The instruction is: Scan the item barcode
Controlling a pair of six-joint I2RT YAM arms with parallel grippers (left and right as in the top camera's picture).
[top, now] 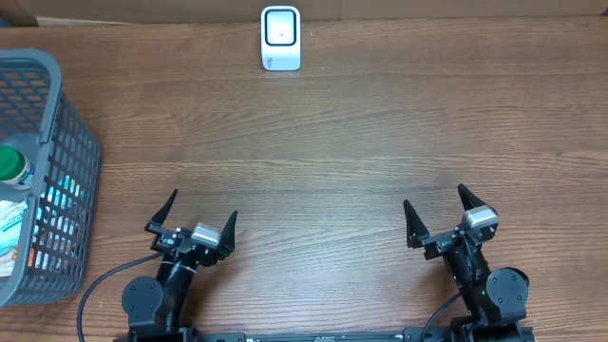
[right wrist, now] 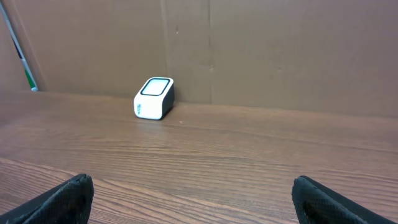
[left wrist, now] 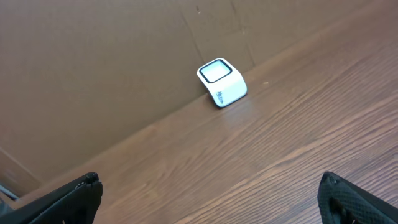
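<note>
A small white barcode scanner (top: 281,38) with a pale, dark-rimmed window stands at the far edge of the table; it also shows as the scanner (left wrist: 221,83) in the left wrist view and the scanner (right wrist: 153,98) in the right wrist view. Items lie in the grey basket (top: 66,142) at the left, among them a white bottle with a green cap (top: 13,166) and light blue packets (top: 11,228). My left gripper (top: 199,213) is open near the front edge, left of centre. My right gripper (top: 436,206) is open at the front right. Neither holds anything.
A brown cardboard wall (right wrist: 249,50) runs behind the scanner along the table's far edge. The wooden table (top: 323,161) stretches between the grippers and the scanner. The basket stands over the table's left edge, well left of my left gripper.
</note>
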